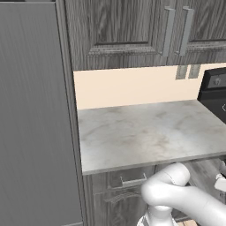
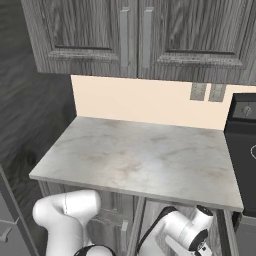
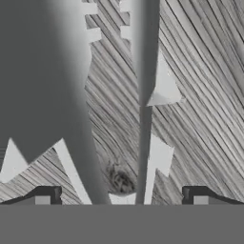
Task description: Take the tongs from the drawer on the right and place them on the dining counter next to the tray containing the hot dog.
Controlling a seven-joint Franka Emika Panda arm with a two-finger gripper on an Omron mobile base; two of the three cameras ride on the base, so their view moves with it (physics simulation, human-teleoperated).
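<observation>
Hand view: gripper (image 3: pixel 122 196), jaws spread wide and empty, sits close over the open drawer's wood-grain bottom, the silvery tongs running between the tips. Tongs lie inside the open drawer (image 1: pixel 128 178). Best to centre on the tongs before closing.

Marble worktop (image 1: pixel 150 132) beneath wall cabinets (image 1: pixel 132 26)

- One marble counter (image 2: pixel 140 160) under the wall cabinets.
- Two upper cabinet doors (image 2: pixel 90 35), each with one vertical bar handle, above the counter.
- Two wall outlets (image 2: pixel 207 92) on the cream backsplash above the counter.
- One drawer (image 1: pixel 126 178) with one bar handle just below the counter.
- One black appliance (image 2: pixel 242 150) beside the counter.
- Two dark fingers (image 3: pixel 47 194), spread wide.
</observation>
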